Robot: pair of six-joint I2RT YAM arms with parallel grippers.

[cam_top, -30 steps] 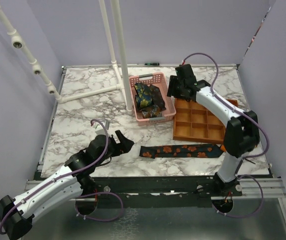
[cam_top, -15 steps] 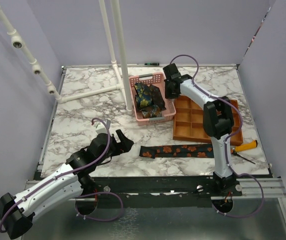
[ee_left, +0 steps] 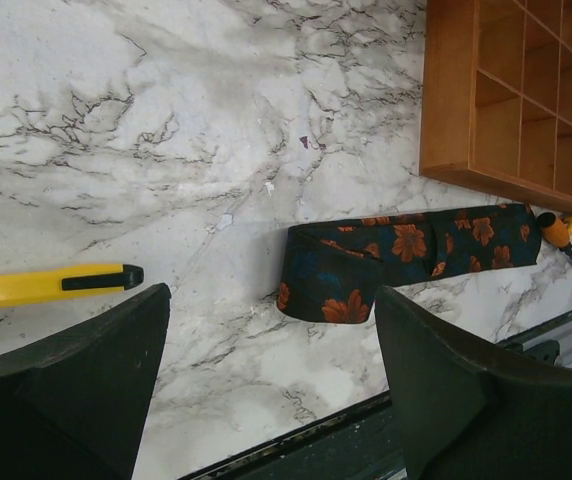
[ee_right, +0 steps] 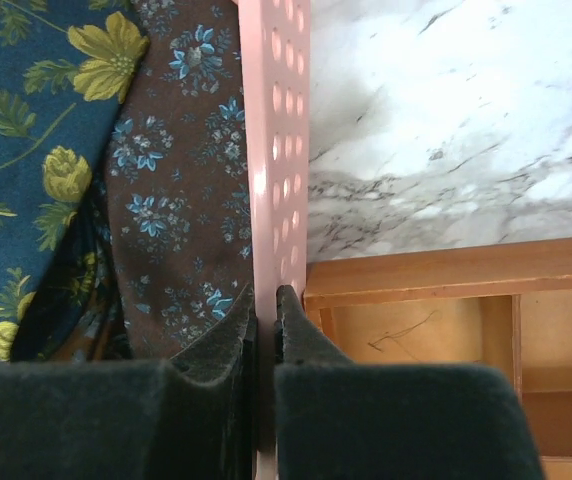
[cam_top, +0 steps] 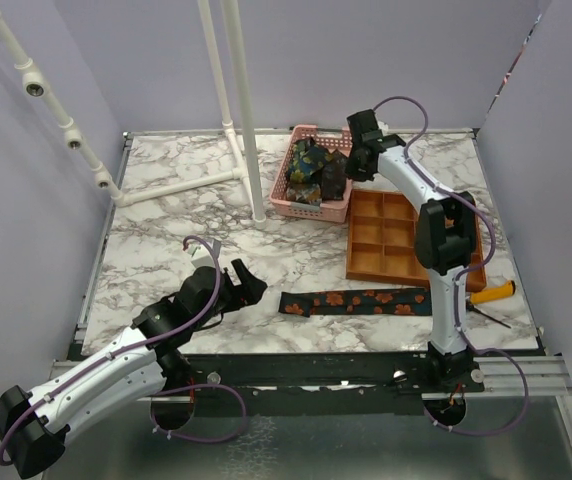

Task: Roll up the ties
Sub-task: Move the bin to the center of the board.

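Note:
A long dark tie with orange flowers (cam_top: 361, 300) lies flat near the table's front edge, and its folded end (ee_left: 341, 275) shows in the left wrist view. More ties (cam_top: 316, 170) are bundled in the pink basket (cam_top: 311, 208): a navy one with yellow flowers (ee_right: 26, 150) and a brown one with blue flowers (ee_right: 181, 180). My right gripper (ee_right: 264, 295) is shut on the basket's perforated right wall (ee_right: 281, 120); it also shows in the top view (cam_top: 358, 150). My left gripper (cam_top: 249, 283) hovers open just left of the flat tie's end, with nothing between its fingers (ee_left: 86, 370).
An orange wooden compartment tray (cam_top: 406, 235) lies right of the basket, touching it (ee_right: 416, 280). An orange-handled screwdriver (cam_top: 491, 293) lies at the tie's right end. A white pipe stand (cam_top: 246, 110) rises left of the basket. A yellow-handled tool (ee_left: 46, 285) lies by my left finger.
My right gripper closed on the basket's wall and swung toward the back right. The basket slid back and turned with it. The left arm stayed still.

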